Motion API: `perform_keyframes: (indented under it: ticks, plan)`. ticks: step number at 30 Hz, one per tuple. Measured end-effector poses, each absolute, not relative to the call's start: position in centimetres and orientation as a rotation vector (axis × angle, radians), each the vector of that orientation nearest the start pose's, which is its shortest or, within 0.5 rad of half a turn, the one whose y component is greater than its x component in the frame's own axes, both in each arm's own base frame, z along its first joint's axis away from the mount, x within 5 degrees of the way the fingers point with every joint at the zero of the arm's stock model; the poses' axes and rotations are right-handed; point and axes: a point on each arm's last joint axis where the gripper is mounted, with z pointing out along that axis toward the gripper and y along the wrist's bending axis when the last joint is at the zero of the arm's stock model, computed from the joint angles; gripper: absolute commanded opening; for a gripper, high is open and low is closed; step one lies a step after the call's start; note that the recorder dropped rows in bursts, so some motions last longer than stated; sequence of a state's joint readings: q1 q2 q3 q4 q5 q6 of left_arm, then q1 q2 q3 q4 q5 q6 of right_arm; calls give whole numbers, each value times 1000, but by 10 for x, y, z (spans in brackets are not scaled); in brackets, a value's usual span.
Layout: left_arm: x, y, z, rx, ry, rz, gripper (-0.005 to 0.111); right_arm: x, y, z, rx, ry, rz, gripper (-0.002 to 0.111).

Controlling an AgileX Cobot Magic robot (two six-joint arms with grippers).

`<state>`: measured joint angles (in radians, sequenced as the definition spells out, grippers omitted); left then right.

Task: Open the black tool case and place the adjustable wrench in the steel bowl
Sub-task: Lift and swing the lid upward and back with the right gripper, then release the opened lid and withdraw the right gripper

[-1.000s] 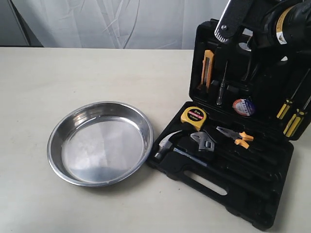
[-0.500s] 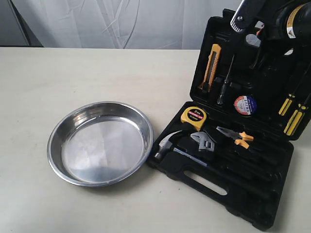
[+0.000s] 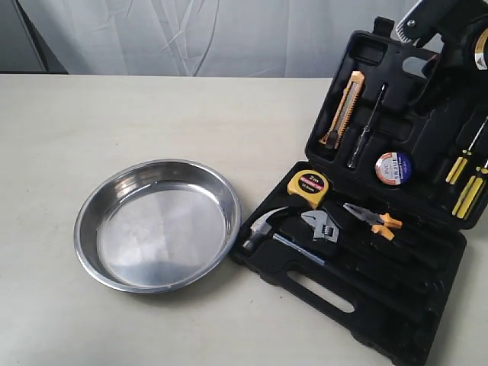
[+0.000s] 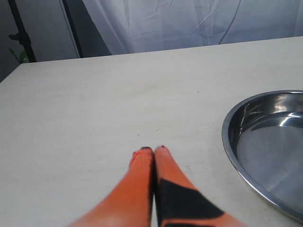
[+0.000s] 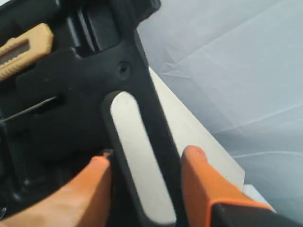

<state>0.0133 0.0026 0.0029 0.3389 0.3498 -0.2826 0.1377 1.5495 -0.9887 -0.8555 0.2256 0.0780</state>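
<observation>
open room: you have bare table (image 3: 152, 114) left of and behind the steel bowl (image 3: 85, 229), out to the far edge under the white curtain (image 3: 191, 38). it's tight on the right: the bowl's rim sits just beside the near-left corner of the black tool case (image 3: 366, 293). the case is open, base flat, lid leaning back.

the adjustable wrench (image 3: 320, 226) lies in the base, in its recess, between the hammer (image 3: 263, 226) head and the pliers (image 3: 371, 219), just in front of the tape measure (image 3: 307, 187). the bowl holds nothing.

counts: 1 bowl, 1 case, 1 wrench, 1 hammer, 1 tape measure, 1 pliers. in the lid: 1 utility knife (image 3: 343, 109), 1 slim dark screwdriver (image 3: 366, 126), 1 tape roll (image 3: 393, 168), and at least 2 yellow-handled screwdrivers (image 3: 465, 179); their tops are cut off by the picture's right edge.

left gripper (image 4: 153, 150): orange fingers pressed together, nothing between them, above bare table with the bowl's rim near.

right gripper (image 5: 147, 155): fingers spread wide, astride the lid's slot handle. i can't tell you whether they are clamping it or just bracketing it.
</observation>
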Motion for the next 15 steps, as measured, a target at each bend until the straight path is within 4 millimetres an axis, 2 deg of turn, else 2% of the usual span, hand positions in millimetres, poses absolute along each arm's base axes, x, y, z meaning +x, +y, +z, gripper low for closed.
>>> perform_keyframes:
  ticks: [5, 8, 9, 10, 12, 15]
  plan:
    - [53, 11, 182, -59, 1820, 140, 0, 337, 29, 257, -866, 2067, -531, 37]
    - [53, 11, 182, -59, 1820, 140, 0, 337, 30, 257, -818, 2089, -501, 17]
    - [53, 11, 182, -59, 1820, 140, 0, 335, 29, 258, -772, 2111, -476, 4]
    - [53, 11, 182, -59, 1820, 140, 0, 333, 30, 260, -671, 2142, -411, 0]
    - [53, 11, 182, -59, 1820, 140, 0, 324, 40, 265, -476, 2211, -252, 0]
    - [53, 11, 182, -59, 1820, 140, 0, 312, 70, 259, -435, 2320, -100, 0]
